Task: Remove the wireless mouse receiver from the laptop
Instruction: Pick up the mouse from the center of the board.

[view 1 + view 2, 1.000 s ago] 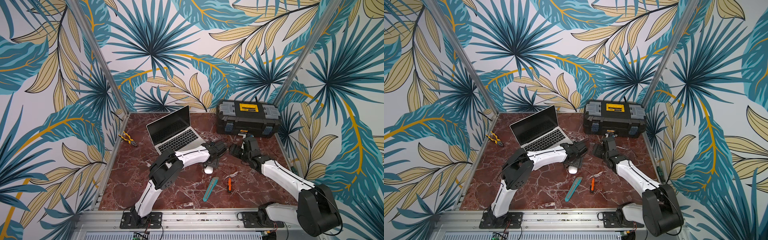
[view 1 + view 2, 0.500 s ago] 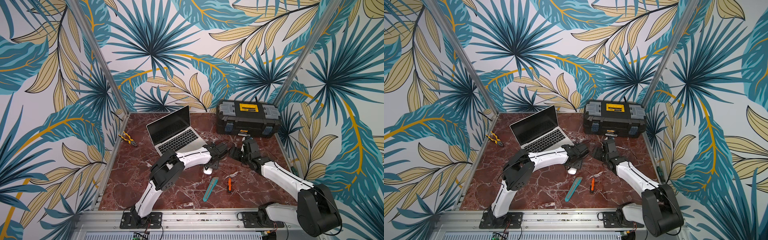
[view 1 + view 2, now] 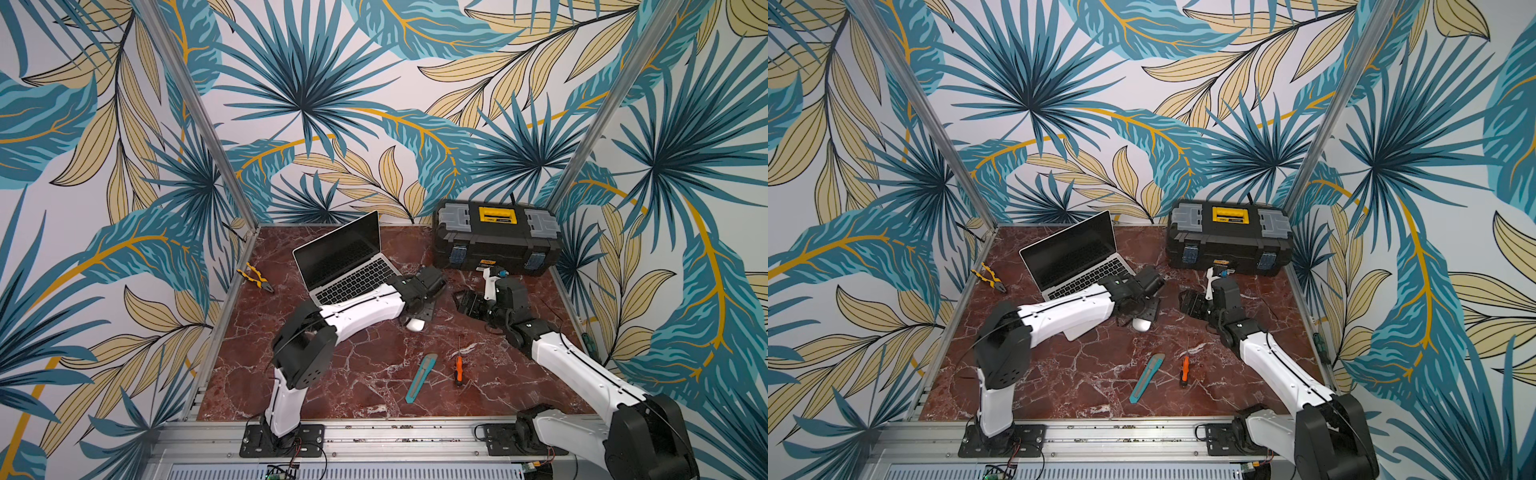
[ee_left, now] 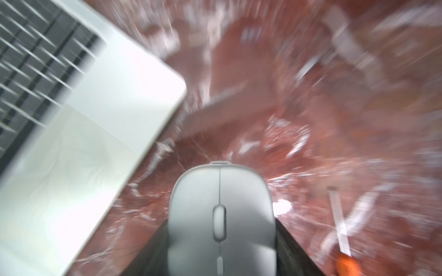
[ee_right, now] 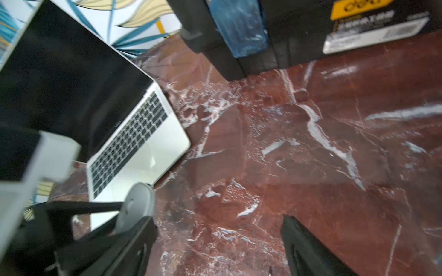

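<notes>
Laptop (image 3: 353,270) beside left tool (image 3: 420,312) with mouse (image 3: 415,324)

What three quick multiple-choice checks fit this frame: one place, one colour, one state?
1. The toolbox lid's centre is: A red; B yellow; C teal.
2. The orange screwdriver lies: A on the laptop; B beside the teal knife; C on the toolbox.
3. The right hand is: A open, empty; B shut on the mouse; C shut on the screwdriver.
Key: 1 B, a yellow panel tops it; 2 B, side by side on the marble table; 3 A, its jaws stand apart, only table between.
</notes>
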